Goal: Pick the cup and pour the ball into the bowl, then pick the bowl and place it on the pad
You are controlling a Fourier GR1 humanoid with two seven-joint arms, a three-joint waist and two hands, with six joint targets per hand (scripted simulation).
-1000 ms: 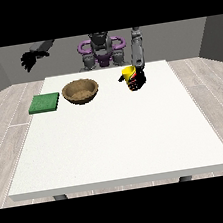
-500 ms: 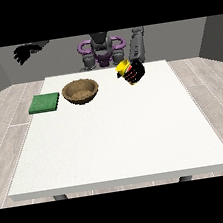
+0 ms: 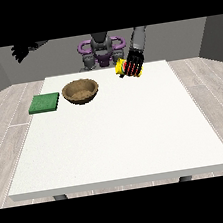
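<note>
A yellow cup (image 3: 122,68) hangs above the table's far side, tilted with its mouth towards the view's left. The hand at the view's right (image 3: 134,63) is shut on it, fingers curled round its side. A brown wooden bowl (image 3: 80,91) stands on the table to the cup's left, apart from it. Left of the bowl lies a flat green pad (image 3: 44,103). The hand at the view's left (image 3: 20,50) is raised high off the table's far left corner, holding nothing. No ball shows.
The white table (image 3: 117,138) stretches wide towards the camera. The robot's torso (image 3: 102,51) stands behind the far edge. Grey plank floor surrounds the table.
The hand at the view's right has lifted the cup nearly straight up and tilted it over. The hand at the view's left has risen higher and further left.
</note>
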